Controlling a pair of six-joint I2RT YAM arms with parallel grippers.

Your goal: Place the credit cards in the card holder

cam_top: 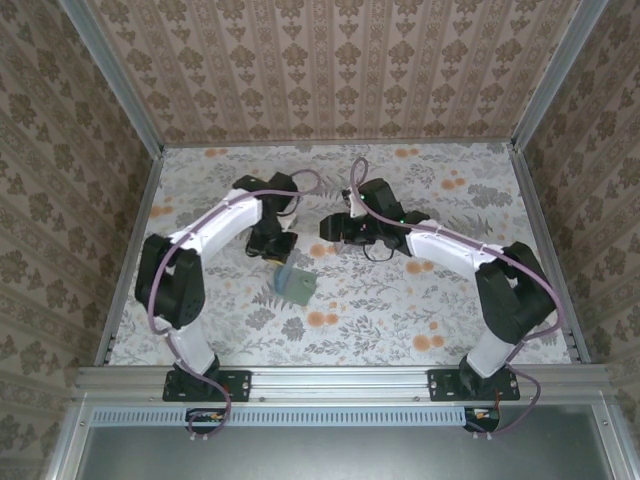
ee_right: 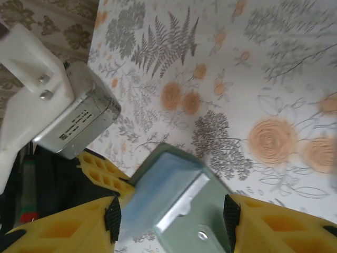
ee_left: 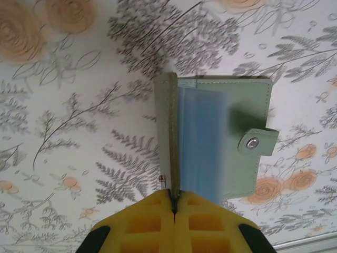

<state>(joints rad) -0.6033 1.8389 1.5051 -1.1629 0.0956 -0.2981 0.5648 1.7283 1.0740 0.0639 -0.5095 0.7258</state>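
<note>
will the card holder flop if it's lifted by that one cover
Probably floppy: the left gripper pinches one cover of the card holder upright while the rest lies flat, so it hinges freely. The blue plastic sleeves look thin and would likely sag. Thin and flat, it should slide rather than tip when pushed.

No text you can read anywhere. Only printed item: label on side of grey metal box, upper left of right wrist view. Few lines of dark print, running slantwise; too small and blurred for you to pick out letters or digits. Metal snap on card holder: any stamp too small to tell.
</note>
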